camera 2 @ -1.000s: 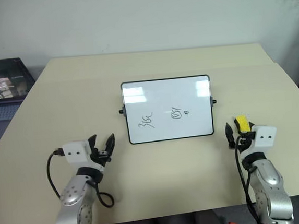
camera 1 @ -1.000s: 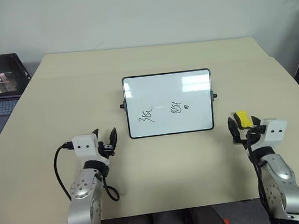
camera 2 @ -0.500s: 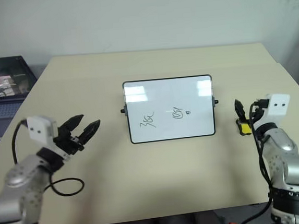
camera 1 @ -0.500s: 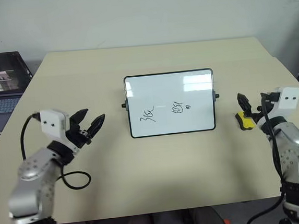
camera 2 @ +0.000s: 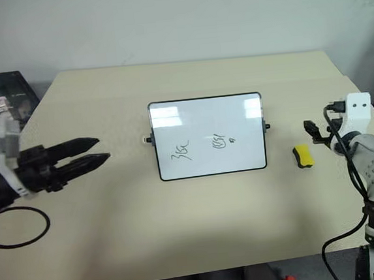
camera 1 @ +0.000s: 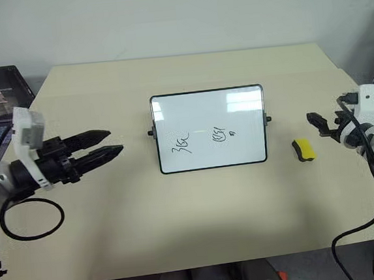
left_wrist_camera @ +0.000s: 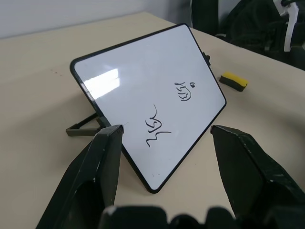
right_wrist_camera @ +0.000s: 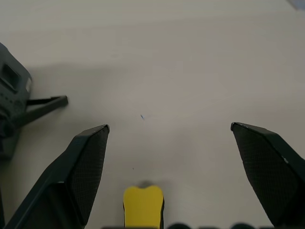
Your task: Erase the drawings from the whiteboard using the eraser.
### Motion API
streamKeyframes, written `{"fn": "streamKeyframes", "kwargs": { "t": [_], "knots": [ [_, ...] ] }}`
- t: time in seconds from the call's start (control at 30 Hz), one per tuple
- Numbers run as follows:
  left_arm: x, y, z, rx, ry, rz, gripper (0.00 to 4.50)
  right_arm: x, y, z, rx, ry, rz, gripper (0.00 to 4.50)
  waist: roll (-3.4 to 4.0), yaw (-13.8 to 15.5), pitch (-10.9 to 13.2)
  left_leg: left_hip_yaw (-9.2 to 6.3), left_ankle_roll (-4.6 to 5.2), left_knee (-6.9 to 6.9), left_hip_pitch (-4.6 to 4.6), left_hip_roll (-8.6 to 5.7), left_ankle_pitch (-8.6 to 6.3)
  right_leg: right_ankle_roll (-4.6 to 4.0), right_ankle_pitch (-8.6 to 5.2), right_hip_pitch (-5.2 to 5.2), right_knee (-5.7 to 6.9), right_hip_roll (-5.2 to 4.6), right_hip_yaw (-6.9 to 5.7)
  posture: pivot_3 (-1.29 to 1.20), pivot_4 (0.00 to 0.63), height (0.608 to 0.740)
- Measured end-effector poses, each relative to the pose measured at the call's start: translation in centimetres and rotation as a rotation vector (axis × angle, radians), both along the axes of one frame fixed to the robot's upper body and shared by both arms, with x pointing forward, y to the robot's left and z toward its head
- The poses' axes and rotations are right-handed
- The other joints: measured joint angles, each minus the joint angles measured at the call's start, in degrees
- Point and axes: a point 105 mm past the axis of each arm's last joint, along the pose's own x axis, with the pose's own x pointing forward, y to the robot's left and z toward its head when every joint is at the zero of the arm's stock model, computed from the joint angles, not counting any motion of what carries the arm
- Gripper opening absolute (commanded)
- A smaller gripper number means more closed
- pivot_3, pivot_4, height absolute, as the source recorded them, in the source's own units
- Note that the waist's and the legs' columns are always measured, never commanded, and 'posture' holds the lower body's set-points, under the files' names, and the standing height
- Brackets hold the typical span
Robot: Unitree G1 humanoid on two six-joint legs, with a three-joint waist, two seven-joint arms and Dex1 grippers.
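While both claws hang spread and empty, the left gripper (camera 1: pixel 112 141) and right gripper (camera 1: pixel 317 119) flank one whiteboard (camera 1: pixel 209 129) propped on a beige table (camera 1: pixel 199 204); it bears two drawings (camera 1: pixel 201 139) and a dot. One yellow eraser (camera 1: pixel 303 149) lies beside its right edge.

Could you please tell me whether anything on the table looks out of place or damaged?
Nothing stands out. The whiteboard stands propped on its stand, its drawings intact, and the eraser lies flat on the table beside it, apart from the open right gripper.
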Motion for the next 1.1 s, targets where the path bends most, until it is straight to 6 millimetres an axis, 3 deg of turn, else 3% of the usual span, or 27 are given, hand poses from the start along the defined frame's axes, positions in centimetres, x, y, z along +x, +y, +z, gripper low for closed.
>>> {"fn": "streamKeyframes", "kwargs": {
  "t": [0.23,0.5,1.1],
  "knots": [
    [-0.4,0.4,-0.4,0.016,0.037,-0.036,3.19,-0.5,-0.1,-0.9,0.005,0.1,-0.013,4.5,-0.01,0.02,0.0,0.01,0.01,-0.02,-0.04,-0.02,-0.01,0.03,-0.02,-0.02,-0.04,0.0,0.0,0.0,0.15,0.74],
    [-0.4,0.8,-0.9,0.027,0.052,-0.026,3.19,-0.9,1.1,-3.6,-0.023,0.189,0.002,4.5,-0.01,-0.01,0.0,0.01,0.01,-0.04,-0.04,0.01,-0.01,0.02,-0.03,-0.05,-0.02,-0.03,0.01,0.0,0.15,0.74],
    [-0.8,1.2,-2.0,0.041,0.076,-0.023,3.19,-0.9,1.3,-5.4,-0.024,0.27,0.023,4.5,-0.01,-0.01,0.0,0.01,0.0,-0.04,-0.06,0.01,-0.01,0.02,-0.03,-0.07,-0.01,-0.02,0.01,0.0,0.15,0.74]
  ]
}}
